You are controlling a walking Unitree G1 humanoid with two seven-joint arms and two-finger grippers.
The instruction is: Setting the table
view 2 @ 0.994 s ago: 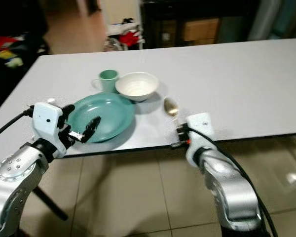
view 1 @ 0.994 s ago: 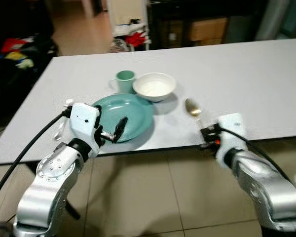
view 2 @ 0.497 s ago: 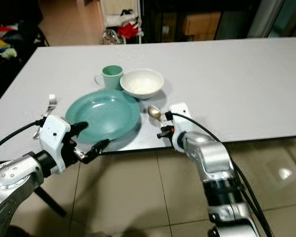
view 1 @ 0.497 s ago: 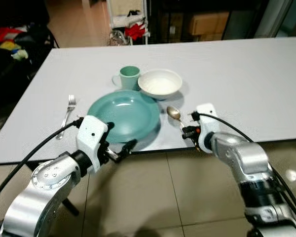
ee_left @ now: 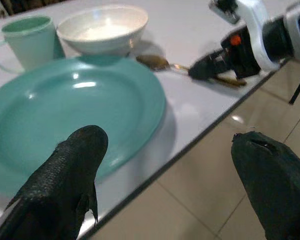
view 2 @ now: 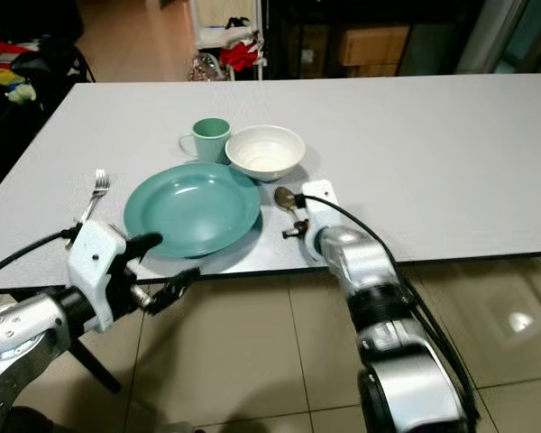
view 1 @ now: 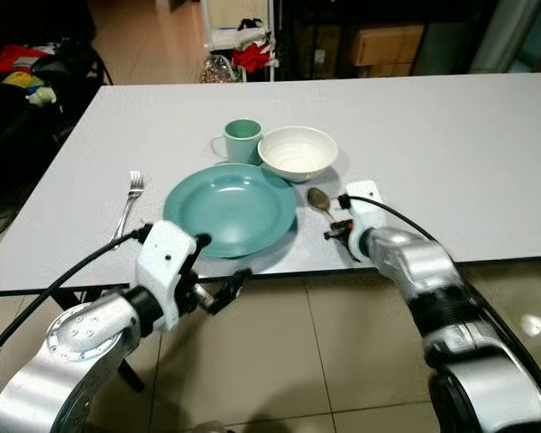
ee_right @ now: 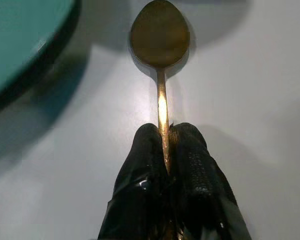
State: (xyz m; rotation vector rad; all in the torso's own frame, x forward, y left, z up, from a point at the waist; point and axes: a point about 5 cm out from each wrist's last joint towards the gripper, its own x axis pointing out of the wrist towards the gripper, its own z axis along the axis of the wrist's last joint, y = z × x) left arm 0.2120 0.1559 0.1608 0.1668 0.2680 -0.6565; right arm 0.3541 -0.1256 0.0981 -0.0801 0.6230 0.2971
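One plate (view 1: 230, 208), one bowl (view 1: 298, 152), one mug (view 1: 242, 141), one spoon (view 1: 320, 199), one fork (view 1: 129, 203)

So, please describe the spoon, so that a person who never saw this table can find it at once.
Look at the near edge of the grey table, just right of the teal plate. The spoon lies there, below the white bowl, its handle pinched by the right gripper. It alone is brownish metal; the fork lies left of the plate.

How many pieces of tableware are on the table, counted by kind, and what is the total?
Plate: 1
Bowl: 1
Mug: 1
Fork: 1
Spoon, held by the right gripper: 1
Total: 5
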